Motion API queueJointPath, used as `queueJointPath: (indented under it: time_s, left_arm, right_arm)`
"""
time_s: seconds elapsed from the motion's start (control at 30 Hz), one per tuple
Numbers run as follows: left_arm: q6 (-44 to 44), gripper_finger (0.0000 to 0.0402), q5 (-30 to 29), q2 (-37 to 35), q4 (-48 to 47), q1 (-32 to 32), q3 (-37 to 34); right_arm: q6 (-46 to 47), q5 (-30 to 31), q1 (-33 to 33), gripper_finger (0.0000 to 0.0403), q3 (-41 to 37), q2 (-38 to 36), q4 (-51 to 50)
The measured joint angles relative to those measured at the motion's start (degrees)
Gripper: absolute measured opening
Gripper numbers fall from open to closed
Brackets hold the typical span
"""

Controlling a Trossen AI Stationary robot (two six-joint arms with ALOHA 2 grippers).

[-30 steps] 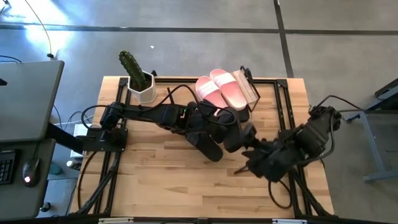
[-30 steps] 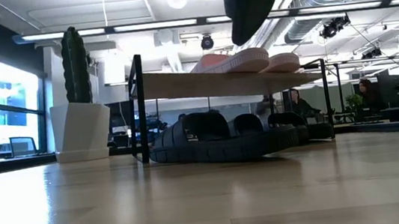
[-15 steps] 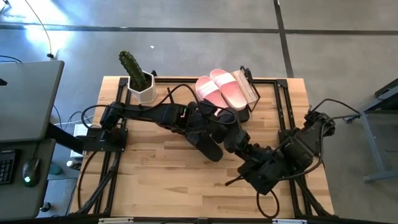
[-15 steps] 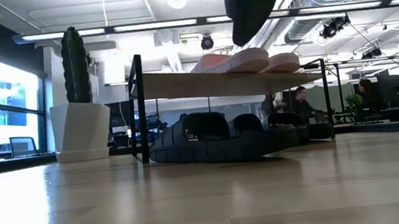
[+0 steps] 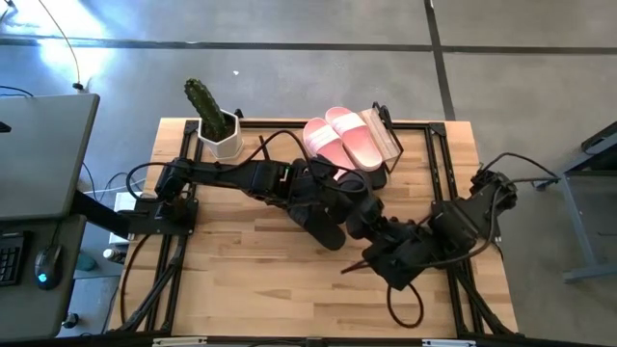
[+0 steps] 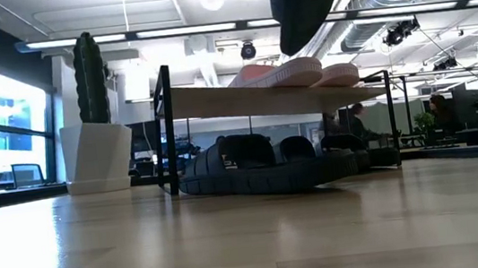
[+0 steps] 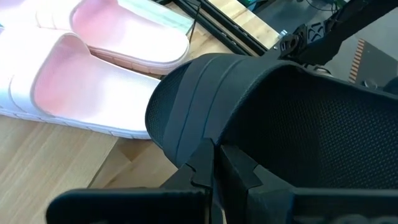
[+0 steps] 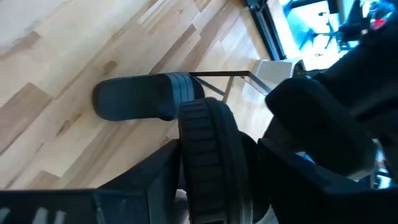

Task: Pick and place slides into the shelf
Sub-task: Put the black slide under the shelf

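Observation:
The pale pink pair (image 5: 342,140) lies on the shelf's plank top (image 5: 386,143), soles down. In the low view one black pair (image 6: 261,166) rests on the table under the shelf (image 6: 217,100). My left gripper (image 5: 310,189) is shut on a black slide (image 5: 323,222) held above the table's middle. My right gripper (image 5: 374,224) is closing on the same black slide (image 5: 359,204). The held slide hangs at the top of the low view (image 6: 301,1). My left gripper pinches the rear edge of the black slide's wide strap (image 7: 199,146) between its two fingers. The slide is lifted clear of the table, above and in front of the pink pair. My right gripper has the same black slide edge-on between its still open fingers, which lie across the ribbed sole rim (image 8: 208,146). The slide is lifted clear of the table. Which part of its length the fingers have is hidden by the gripper.
A cactus in a white pot (image 5: 217,125) stands at the table's far left corner, left of the shelf. Black frame rails run along the table's edges (image 5: 448,183). Bare wood lies toward the near edge (image 5: 280,280). People show far behind the shelf in the low view.
My right arm has shifted its wrist slightly toward the table's left while keeping its gripper close to the left gripper's slide. The left arm and its slide have kept still.

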Motion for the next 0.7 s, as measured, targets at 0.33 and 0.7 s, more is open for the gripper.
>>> queueJointPath:
  time_s: [0.33,0.7]
  left_arm:
    - [0.78,0.0000,-0.07,0.00,-0.05,-0.48,0.00]
    - [4.30,0.0041,3.15,-0.13,0.41,-0.46,0.00]
  right_arm:
    - [0.62,-2.55,-2.26,0.0127,0.00,-0.02,0.00]
    - [4.56,-5.86,-2.25,0.0046,0.00,-0.02,0.11]
